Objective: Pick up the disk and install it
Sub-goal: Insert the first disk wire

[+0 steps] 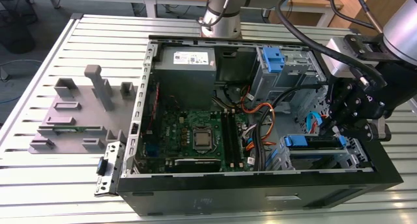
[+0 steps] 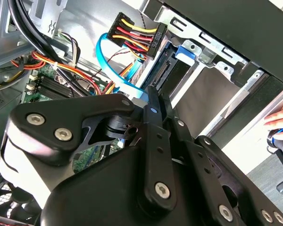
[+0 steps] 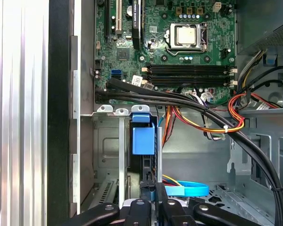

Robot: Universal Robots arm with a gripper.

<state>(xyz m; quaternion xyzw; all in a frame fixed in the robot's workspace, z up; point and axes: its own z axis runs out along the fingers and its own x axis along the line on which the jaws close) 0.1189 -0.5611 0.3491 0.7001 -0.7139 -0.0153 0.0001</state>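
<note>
The disk (image 1: 319,142) stands on edge in the lower drive bay at the exterior view's right, its blue carrier tab (image 1: 301,141) at the end nearer the motherboard. In the first wrist view I look down on the disk's dark narrow edge (image 3: 142,165) behind the blue tab (image 3: 144,136). My gripper (image 1: 340,132) hangs over the disk's other end, with its jaws drawn together. In both wrist views the gripper's (image 3: 155,189) (image 2: 150,101) tips sit right at the disk (image 2: 156,70). I cannot tell whether they pinch it.
The open computer case (image 1: 260,182) lies on a slatted metal table (image 1: 97,38). Black cables (image 3: 188,101), orange wires and a blue flat cable (image 3: 186,189) run close to the bay. A power connector (image 2: 137,33) hangs nearby. A grey power supply (image 1: 189,58) and a second blue clip (image 1: 274,58) sit farther back. A hand (image 2: 279,121) rests outside the case.
</note>
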